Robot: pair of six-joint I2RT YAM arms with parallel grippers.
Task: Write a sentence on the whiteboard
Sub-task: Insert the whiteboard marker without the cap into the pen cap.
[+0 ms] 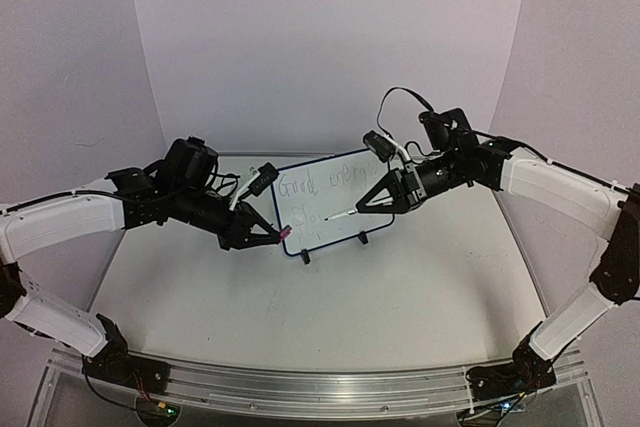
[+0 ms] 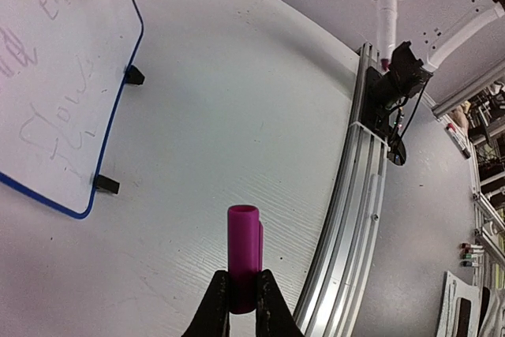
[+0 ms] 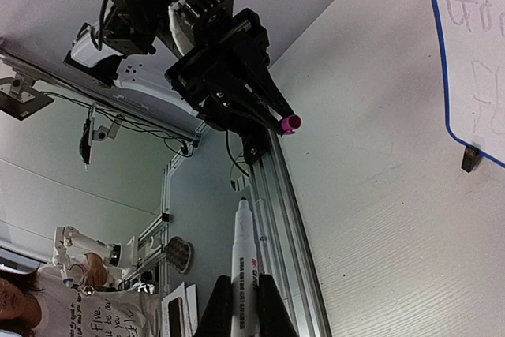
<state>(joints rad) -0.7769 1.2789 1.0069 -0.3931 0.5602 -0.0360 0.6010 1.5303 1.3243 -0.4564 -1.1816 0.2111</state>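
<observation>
The whiteboard (image 1: 345, 232), white with a thin blue frame, stands tilted at the middle of the table, also in the left wrist view (image 2: 71, 76) and the right wrist view (image 3: 481, 76). The sentence (image 1: 322, 185) is faint writing in three lines, the top one reading roughly "Good energy". My right gripper (image 1: 366, 204) is shut on a white marker (image 1: 340, 215) (image 3: 244, 258), whose tip points at the board's lower half; contact cannot be told. My left gripper (image 1: 275, 236) hangs by the board's lower left corner, shut on a magenta marker cap (image 2: 244, 246) (image 1: 287, 235).
Two small black feet (image 1: 306, 257) (image 1: 364, 240) prop the board. An aluminium rail (image 1: 320, 387) runs along the table's near edge, with both arm bases on it. Beyond the table a person (image 3: 24, 301) and clutter show in the right wrist view.
</observation>
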